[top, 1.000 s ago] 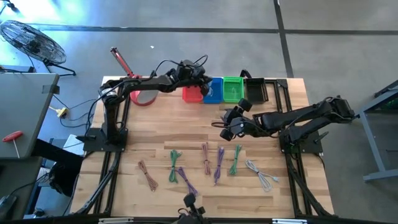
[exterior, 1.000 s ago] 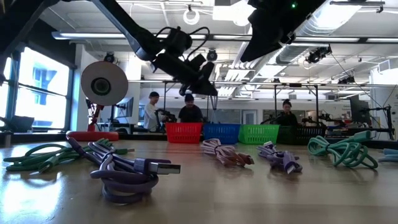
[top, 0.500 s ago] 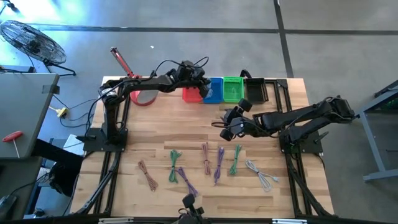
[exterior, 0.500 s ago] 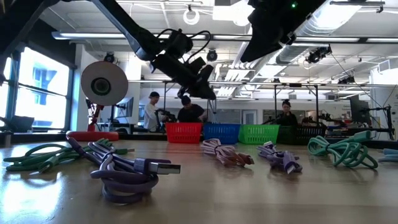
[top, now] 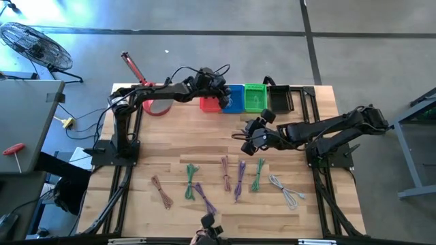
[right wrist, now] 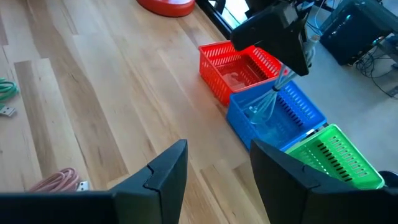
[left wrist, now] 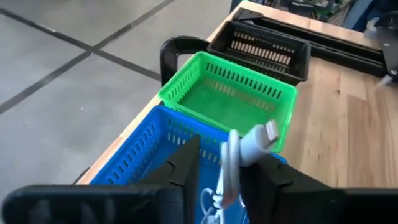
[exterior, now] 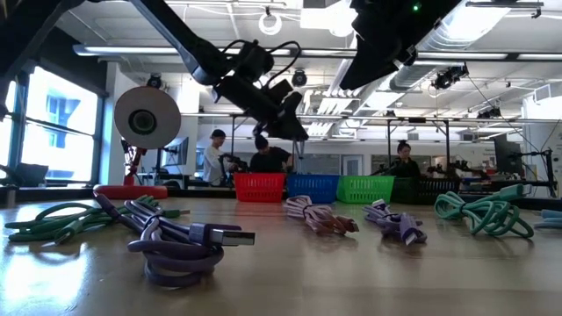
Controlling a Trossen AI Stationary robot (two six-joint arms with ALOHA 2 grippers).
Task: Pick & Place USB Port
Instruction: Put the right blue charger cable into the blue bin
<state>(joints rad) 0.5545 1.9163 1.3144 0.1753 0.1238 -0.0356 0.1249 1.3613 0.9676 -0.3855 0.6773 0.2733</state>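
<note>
My left tool (top: pixel 219 92) hangs above the far edge of the counter (top: pixel 177 146), over the seam between the red basket (top: pixel 210 103) and the blue basket (top: pixel 234 99). Its fingers (left wrist: pixel 180 174) are opening to release a pale grey USB cable (left wrist: pixel 239 158); the plug end sticks up between them, tilted toward the green basket (left wrist: pixel 230 102), while the rest of the cable dangles into the blue basket beneath. In the right wrist view the same cable (right wrist: pixel 268 99) trails down from the tool into the blue basket, just beside the red one.

My right tool (top: pixel 249 138) hovers over bare wood in the middle of the counter, on the near side of the basket row and well apart from it. Its fingers (right wrist: pixel 158 171) are partly open with nothing between them.

Beyond the green basket, a black basket (top: pixel 280 99) closes the row. A red dish (top: pixel 157 107) sits on the counter beside the red basket, toward the left arm's base.

Along the counter's near half, the remaining cables lie in coiled bundles: a brown one (top: pixel 162 191), green ones (top: pixel 190 178), purple ones (top: pixel 240 180), and a grey one (top: pixel 287 191) nearest my right arm's side.
</note>
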